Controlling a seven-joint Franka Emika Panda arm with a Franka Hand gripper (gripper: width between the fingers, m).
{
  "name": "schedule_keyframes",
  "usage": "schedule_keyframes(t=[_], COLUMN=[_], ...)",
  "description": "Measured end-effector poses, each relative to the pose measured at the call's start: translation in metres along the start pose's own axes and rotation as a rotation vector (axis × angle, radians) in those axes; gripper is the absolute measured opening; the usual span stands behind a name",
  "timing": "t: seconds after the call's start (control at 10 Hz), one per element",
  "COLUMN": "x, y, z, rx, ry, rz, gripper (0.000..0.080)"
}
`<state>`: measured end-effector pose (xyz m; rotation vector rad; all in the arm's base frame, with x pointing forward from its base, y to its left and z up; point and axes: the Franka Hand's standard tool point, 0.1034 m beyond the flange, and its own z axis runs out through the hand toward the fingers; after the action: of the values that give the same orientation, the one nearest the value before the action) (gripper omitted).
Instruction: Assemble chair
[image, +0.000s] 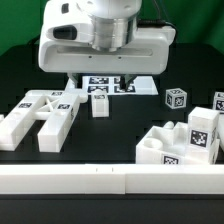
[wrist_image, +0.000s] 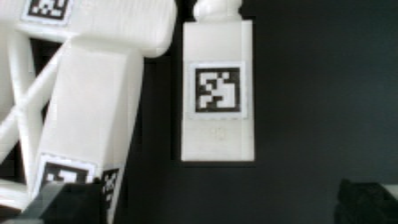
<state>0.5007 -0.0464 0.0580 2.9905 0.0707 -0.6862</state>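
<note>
**Item:** short bar (wrist_image: 217, 95) of the chair, tag up, flat on the table (wrist_image: 311, 120), just beside the H-shaped frame (wrist_image: 89, 90). I cannot tell whether they touch.

**Hand** (wrist_image: 217, 200): spread wide, empty, poised over the bar.

**Handling, my judgement:** I would centre across the bar's narrow width, square the wrist, and descend straight. The finger on the frame side has little room.

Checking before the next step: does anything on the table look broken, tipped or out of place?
Nothing stands out. The H-shaped frame lies flat, the short bar sits close beside it, and the notched block rests apart toward the exterior view's right. No cracks or other damage show.
</note>
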Motion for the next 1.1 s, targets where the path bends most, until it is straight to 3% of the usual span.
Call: schedule_keyframes(t=[0.5,0.7,1.1], x=[-0.018,-0.014,-0.005], y=[0.001,-0.003,-0.005], z=[0.023,0.028,0.031], rx=[-0.008,-0.015,-0.012], ry=[-0.354,-0.489,-0.491], rz=[-0.024,-0.026,-0.055], gripper=[0.0648,0.0648,0.0648])
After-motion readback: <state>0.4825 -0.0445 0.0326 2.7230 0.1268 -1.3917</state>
